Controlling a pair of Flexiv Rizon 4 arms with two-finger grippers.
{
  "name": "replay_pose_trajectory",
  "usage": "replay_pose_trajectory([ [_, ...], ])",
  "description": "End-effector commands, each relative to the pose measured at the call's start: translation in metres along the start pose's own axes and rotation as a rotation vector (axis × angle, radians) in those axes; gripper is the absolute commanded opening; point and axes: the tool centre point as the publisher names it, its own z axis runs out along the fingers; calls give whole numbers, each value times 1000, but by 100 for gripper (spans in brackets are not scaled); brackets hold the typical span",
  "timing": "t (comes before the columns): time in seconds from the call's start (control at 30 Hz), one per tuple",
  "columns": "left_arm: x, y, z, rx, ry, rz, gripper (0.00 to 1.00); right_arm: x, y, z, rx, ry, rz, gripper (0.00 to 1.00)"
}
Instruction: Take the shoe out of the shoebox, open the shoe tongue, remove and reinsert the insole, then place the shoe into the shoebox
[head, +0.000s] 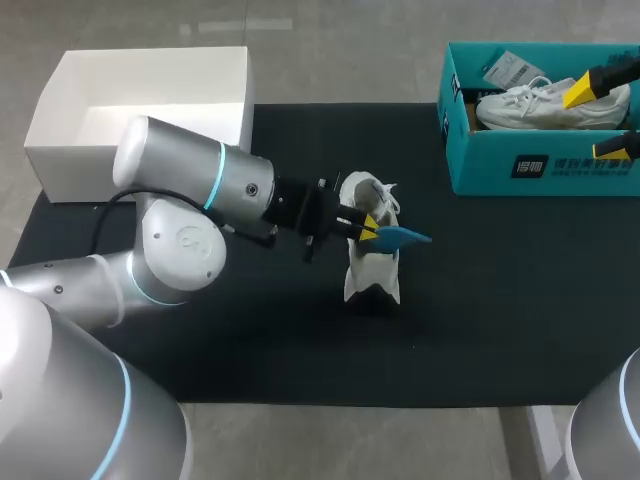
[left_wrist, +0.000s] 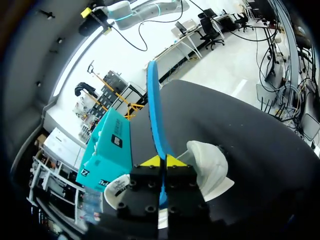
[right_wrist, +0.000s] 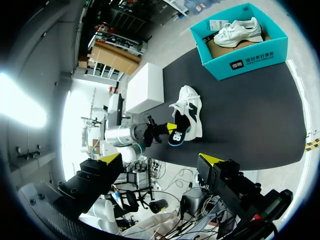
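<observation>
The shoe (head: 370, 270) is out on the counter (head: 500, 320), my left gripper (head: 368, 229) clamped on the blue insole (head: 405, 237), right gripper (head: 597, 120) spread apart, so reinserting and returning to the shoebox (head: 540, 165) remain.

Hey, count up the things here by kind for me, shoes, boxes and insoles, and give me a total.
Shoes: 2, the loose shoe and the boxed shoe
Boxes: 2, the teal shoebox and the white box
Insoles: 1, the blue insole
Total: 5

Two white shoes (head: 372, 268) (head: 530, 105), one blue insole (head: 406, 237), one teal shoebox (head: 545, 168) and one white box (head: 62, 160).
</observation>
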Motion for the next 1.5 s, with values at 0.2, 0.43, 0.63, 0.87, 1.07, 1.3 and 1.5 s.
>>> replay_pose_trajectory([
  [0.2, 7, -16, -9, 71, -66, -28, 0, 0, 1, 1, 1, -2, 1, 100],
  [0.43, 7, -11, -9, 44, -88, -79, 40, 0, 1, 1, 1, -2, 1, 100],
  [0.63, 2, 0, -6, -24, -44, -14, 92, 0, 1, 1, 1, -2, 1, 100],
  [0.87, -8, 9, -4, -80, -21, 41, 84, 0, 1, 1, 1, -2, 1, 100],
  [1.07, -8, 23, -3, -135, 19, 64, 49, 0, 1, 1, 1, -2, 1, 100],
  [1.3, -3, 30, -2, -176, 65, 69, 25, 0, 1, 1, 1, -2, 1, 100],
  [1.5, 5, 33, -4, -191, 122, 63, 0, 0, 1, 1, 1, -2, 1, 100],
])
